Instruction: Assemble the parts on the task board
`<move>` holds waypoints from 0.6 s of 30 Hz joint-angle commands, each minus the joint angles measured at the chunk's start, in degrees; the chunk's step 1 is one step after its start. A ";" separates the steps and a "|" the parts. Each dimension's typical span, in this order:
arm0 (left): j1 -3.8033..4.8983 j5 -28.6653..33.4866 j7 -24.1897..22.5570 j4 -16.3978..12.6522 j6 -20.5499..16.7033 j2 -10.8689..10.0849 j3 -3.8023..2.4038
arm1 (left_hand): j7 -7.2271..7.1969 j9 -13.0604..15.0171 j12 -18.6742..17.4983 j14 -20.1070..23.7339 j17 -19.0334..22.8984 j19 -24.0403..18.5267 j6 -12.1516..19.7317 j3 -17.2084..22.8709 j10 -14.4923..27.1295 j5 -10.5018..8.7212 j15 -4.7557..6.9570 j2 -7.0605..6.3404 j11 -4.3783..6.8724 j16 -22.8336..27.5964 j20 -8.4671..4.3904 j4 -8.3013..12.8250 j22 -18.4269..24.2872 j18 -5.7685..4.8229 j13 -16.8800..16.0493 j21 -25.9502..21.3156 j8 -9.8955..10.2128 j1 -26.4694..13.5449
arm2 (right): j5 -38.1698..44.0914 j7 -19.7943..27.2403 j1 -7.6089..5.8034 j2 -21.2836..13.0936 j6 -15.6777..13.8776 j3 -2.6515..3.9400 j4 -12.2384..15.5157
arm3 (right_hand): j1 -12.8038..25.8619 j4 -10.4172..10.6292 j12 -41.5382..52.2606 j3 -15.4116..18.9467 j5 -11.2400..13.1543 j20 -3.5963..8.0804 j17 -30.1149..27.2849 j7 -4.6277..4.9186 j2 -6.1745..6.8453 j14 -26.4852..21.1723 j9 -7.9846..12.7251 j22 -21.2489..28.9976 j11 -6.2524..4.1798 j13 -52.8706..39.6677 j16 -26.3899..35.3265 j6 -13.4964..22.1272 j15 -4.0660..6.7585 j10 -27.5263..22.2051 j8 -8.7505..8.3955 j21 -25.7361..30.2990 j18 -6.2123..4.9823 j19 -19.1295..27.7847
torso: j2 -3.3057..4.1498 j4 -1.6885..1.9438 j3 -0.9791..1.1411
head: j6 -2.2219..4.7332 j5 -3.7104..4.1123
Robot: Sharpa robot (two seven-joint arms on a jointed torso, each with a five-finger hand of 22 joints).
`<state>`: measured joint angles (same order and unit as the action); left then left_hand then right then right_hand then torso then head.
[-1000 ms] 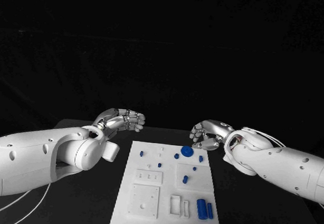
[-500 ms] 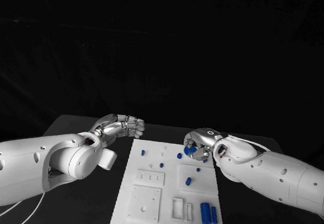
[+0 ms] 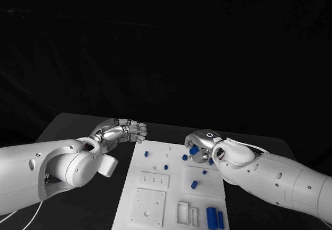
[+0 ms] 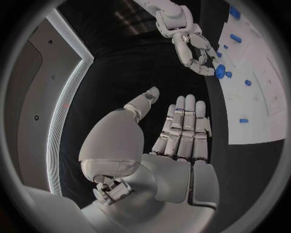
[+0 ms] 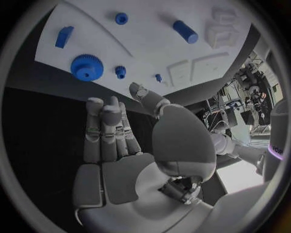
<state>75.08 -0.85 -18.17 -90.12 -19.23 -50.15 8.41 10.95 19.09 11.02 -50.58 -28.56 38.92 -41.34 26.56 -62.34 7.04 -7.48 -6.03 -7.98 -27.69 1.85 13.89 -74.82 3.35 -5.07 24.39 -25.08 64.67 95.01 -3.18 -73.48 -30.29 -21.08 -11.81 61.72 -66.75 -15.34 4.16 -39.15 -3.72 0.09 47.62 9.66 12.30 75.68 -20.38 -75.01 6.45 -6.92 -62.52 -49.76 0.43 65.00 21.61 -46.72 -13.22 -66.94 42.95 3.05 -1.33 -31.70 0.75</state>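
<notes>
The white task board lies lengthwise in the middle of the table. A blue gear sits at its far right end, partly hidden by my right hand. In the right wrist view the gear lies flat on the board just beyond my bent fingertips, not gripped. The left wrist view shows the right hand bent down over the gear. My left hand hovers off the board's far left corner, holding nothing, its fingers bent.
Small blue pegs dot the board's far half, and another peg stands mid-board. Two blue cylinders lie at the near right beside white slots. A blue block lies near the gear. Black table surrounds the board.
The head camera has shifted. My right hand has moved inward and down over the blue gear, now partly covering it. My left hand has hardly moved.
</notes>
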 commanded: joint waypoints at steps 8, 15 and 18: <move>0.70 -0.78 -0.31 -1.11 1.35 -0.23 -0.26 | 0.39 -0.07 -0.27 0.46 0.11 -0.35 -0.33 0.02 0.34 -0.19 -0.17 0.07 -0.37 0.44 0.00 0.43 -0.08 -0.44 0.14 -0.24 0.43 -0.73 | 2.41 -0.99 0.46 1.35 -0.14 0.01 -2.04 | -0.03 0.19 -0.26 -0.85 0.38 0.60 -0.17 0.13 0.63 -0.13 0.04 -1.18 0.10 0.17 -0.54 -0.54 -0.44 0.36 -0.30 -0.33 -1.78 -0.21 | 1.61 0.48 -0.17 | 0.15 0.19; 0.76 -0.87 -0.09 -0.93 1.40 -0.14 -0.31 | 0.40 -0.07 -0.31 0.53 0.12 -0.40 -0.34 0.05 0.41 -0.22 -0.20 0.06 -0.41 0.50 0.03 0.51 -0.10 -0.44 0.19 -0.27 0.48 -0.86 | 2.54 -1.06 0.90 1.82 0.08 0.01 -2.96 | 0.07 0.29 -0.27 -0.97 0.40 0.60 -0.20 0.13 0.70 -0.13 0.04 -1.18 0.10 0.21 -0.61 -0.57 -0.43 0.38 -0.32 -0.39 -1.78 -0.21 | 2.32 0.56 -0.25 | 0.21 0.24; 0.76 -0.87 -0.05 -0.70 1.45 0.03 -0.31 | 0.40 -0.07 -0.33 0.54 0.13 -0.41 -0.34 0.06 0.42 -0.23 -0.21 0.06 -0.42 0.51 0.04 0.53 -0.10 -0.44 0.20 -0.27 0.49 -0.89 | 2.55 -1.02 1.00 1.98 0.13 0.01 -3.10 | 0.08 0.31 -0.27 -1.01 0.40 0.60 -0.21 0.12 0.69 -0.14 0.04 -1.17 0.10 0.22 -0.62 -0.58 -0.43 0.38 -0.32 -0.40 -1.78 -0.21 | 2.64 0.50 -0.32 | 0.38 0.28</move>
<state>75.75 -1.29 -18.03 -90.83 -18.87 -50.29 8.16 10.95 19.09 11.02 -50.41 -28.51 38.91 -41.34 26.71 -62.12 7.04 -7.65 -6.03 -8.20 -27.47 1.85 14.04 -74.85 3.04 -4.92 24.39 -24.84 64.21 96.53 -4.00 -72.54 -28.41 -21.19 -11.82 58.71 -66.75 -15.02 4.16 -39.78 -3.53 0.08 47.49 9.86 12.29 75.55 -20.39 -75.00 6.44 -6.75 -62.96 -49.96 0.30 65.02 21.61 -46.95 -13.20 -66.95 45.15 3.56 -1.58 -31.45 0.99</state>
